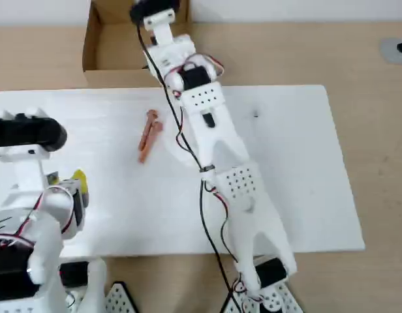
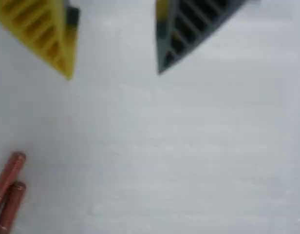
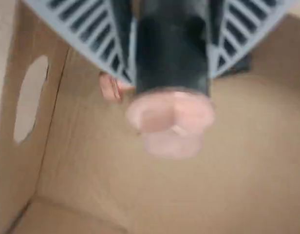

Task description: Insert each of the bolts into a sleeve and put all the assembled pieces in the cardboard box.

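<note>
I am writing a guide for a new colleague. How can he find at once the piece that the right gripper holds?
Find the cardboard box at the top of the high view; the right gripper hangs in its opening. The piece is clamped there: a black sleeve with a pale pink bolt head at its end. The two bolts on the white board are bare copper.

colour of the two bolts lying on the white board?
Coppery reddish-brown. The two slim metal bolts show best in the high view.

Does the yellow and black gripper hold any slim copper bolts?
No, the left gripper is open above the white board; the bolts lie apart.
</note>
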### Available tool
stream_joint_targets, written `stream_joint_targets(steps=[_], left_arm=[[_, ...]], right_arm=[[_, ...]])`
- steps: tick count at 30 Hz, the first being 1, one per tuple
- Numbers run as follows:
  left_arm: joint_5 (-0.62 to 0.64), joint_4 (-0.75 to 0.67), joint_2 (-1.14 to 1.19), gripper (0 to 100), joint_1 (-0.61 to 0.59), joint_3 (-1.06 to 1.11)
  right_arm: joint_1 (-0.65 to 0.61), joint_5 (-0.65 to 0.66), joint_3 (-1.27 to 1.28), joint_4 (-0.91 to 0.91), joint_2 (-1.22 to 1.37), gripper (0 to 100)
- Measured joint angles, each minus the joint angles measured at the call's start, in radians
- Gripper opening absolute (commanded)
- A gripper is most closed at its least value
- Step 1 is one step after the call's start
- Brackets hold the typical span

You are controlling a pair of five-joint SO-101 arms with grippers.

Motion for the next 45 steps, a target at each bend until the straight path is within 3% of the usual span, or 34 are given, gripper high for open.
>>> stream_joint_targets(steps=[6,15,18,23,27,30,45], left_arm=[[0.0,-0.008,0.0,12,-0.006,0.035],[0.006,-0.008,0.005,12,-0.006,0.081],[0.043,-0.008,0.006,12,-0.006,0.081],[0.075,-0.034,0.006,13,-0.006,0.081],[0.077,-0.081,0.011,20,-0.006,0.081],[0.089,-0.118,0.02,26,-0.006,0.081],[0.155,-0.166,0.02,26,-0.006,0.126]], right_arm=[[0.028,0.008,-0.086,-0.091,0.169,1.3],[0.032,0.084,-0.089,-0.101,0.192,1.8],[0.032,0.084,-0.1,-0.069,0.192,10.0],[0.032,0.084,-0.141,0.06,0.186,33.7],[0.032,0.084,-0.181,0.18,0.158,44.6],[0.032,0.084,-0.213,0.284,0.121,45.5],[0.029,0.123,-0.219,0.747,-0.508,45.5]])
